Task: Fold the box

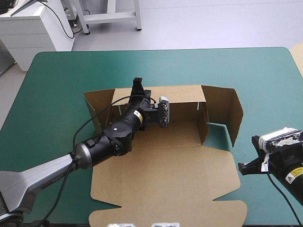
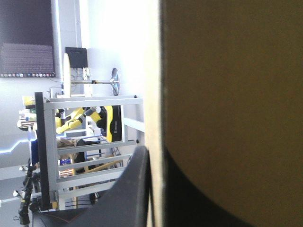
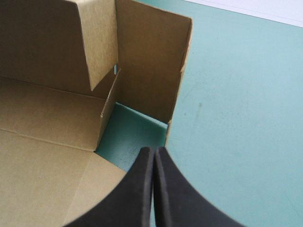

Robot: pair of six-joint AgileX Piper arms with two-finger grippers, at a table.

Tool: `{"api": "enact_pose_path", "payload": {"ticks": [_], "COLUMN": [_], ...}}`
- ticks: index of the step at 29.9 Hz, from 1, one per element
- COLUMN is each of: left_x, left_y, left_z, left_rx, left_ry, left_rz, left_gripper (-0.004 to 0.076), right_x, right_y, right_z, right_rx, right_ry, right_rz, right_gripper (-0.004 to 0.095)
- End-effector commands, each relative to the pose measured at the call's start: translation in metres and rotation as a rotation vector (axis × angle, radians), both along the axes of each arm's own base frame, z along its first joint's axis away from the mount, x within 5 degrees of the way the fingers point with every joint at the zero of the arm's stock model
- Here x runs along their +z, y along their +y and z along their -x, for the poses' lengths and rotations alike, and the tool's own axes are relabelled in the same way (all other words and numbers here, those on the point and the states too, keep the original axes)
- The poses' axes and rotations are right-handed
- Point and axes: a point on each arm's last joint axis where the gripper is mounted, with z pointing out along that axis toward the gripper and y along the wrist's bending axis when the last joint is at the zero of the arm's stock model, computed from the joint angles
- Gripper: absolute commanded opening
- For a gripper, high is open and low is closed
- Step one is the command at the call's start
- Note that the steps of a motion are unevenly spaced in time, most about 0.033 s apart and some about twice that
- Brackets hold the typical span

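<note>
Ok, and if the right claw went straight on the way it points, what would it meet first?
Probably the upright right-hand flap of the box, near its lower corner, past a bare patch of teal-green cover. The right claw is shut and apart from the board, though depth is unclear.

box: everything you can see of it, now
The box is a cut sheet of plain brown board, partly raised, on the teal-green table. Its far wall and end flaps at both far corners stand upright; the base and wide lid panel lie flat toward the near edge. The left gripper pinches the far wall's top edge; the right gripper is shut, clear of it.
</note>
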Motion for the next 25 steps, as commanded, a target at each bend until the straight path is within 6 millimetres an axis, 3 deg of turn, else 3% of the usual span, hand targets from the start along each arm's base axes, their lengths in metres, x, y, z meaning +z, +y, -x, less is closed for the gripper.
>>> {"api": "enact_pose_path", "payload": {"ticks": [1, 4, 12, 18, 25], "left_x": [0.013, 0.011, 0.011, 0.011, 0.011], "left_y": [0.004, 0.004, 0.003, 0.003, 0.003], "left_z": [0.006, 0.007, 0.007, 0.007, 0.007], "left_rx": [-0.018, -0.022, -0.025, -0.018, -0.023], "left_ry": [-0.061, -0.062, -0.055, -0.048, -0.046], "left_rz": [0.049, 0.059, 0.068, 0.088, 0.090], "left_gripper": [-0.0008, -0.0008, -0.0008, -0.0008, -0.0008], "right_x": [0.019, 0.028, 0.083, 0.104, 0.113], "right_y": [0.000, 0.001, 0.007, 0.016, 0.026], "right_z": [-0.005, -0.011, -0.038, -0.079, -0.134], "right_rx": [-0.010, -0.011, -0.017, -0.017, -0.022], "right_ry": [-0.107, -0.110, -0.169, -0.092, 0.012], "right_rz": [-0.012, -0.019, -0.057, -0.077, -0.036], "right_gripper": [-0.0019, -0.0019, -0.0019, -0.0020, -0.0020]}}
